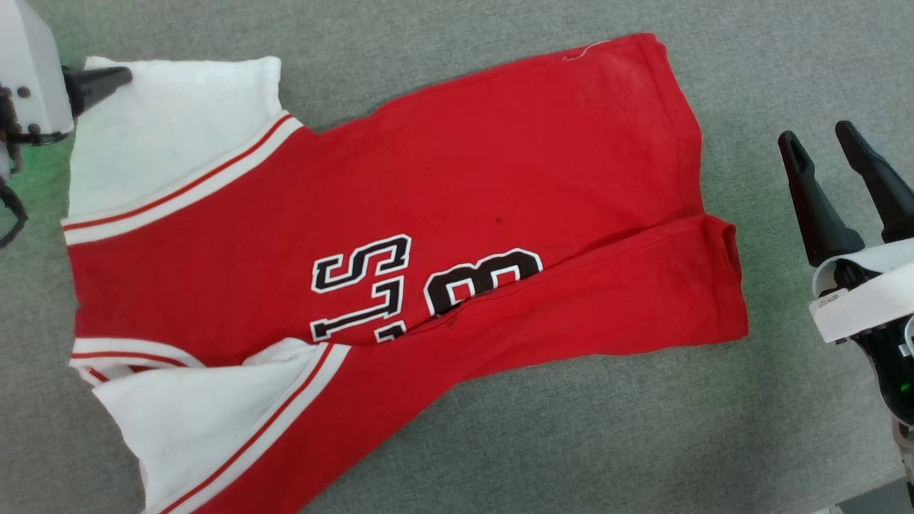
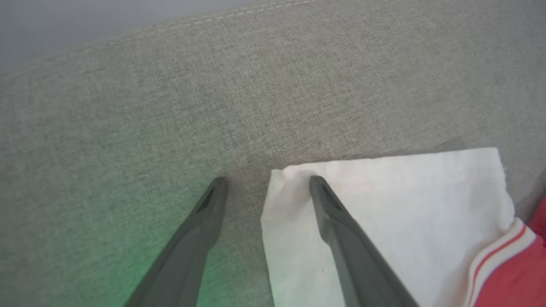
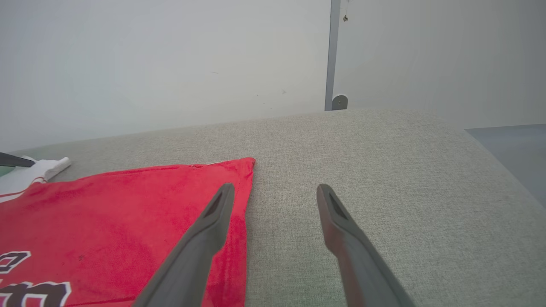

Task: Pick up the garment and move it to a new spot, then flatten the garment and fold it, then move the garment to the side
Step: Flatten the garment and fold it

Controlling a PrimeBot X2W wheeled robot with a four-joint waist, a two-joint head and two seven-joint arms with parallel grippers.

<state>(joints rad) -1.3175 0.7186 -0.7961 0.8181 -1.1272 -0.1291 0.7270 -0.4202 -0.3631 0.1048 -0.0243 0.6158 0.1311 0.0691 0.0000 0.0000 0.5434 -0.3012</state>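
The garment (image 1: pixel 400 235), a red jersey with white sleeves and black white-outlined lettering, lies spread on the grey cushion (image 1: pixel 571 428). Its lower long edge is folded up over part of the lettering. My left gripper (image 1: pixel 107 78) is at the upper left, open, over the corner of the far white sleeve (image 1: pixel 171 135). In the left wrist view one finger (image 2: pixel 341 221) lies over the sleeve corner (image 2: pixel 384 204) and the other over bare fabric; the left gripper (image 2: pixel 268 182) holds nothing. My right gripper (image 1: pixel 817 135) is open, off the hem's right. The right gripper (image 3: pixel 275 189) has neither finger over the garment (image 3: pixel 106 204).
The grey cushion has a stitched seam (image 2: pixel 213 23) along its far edge beyond the sleeve. Behind it stand a pale wall (image 3: pixel 170 64) and a metal post (image 3: pixel 332 55). The cushion ends at the lower right (image 1: pixel 867 496), with floor (image 3: pixel 512 145) beyond.
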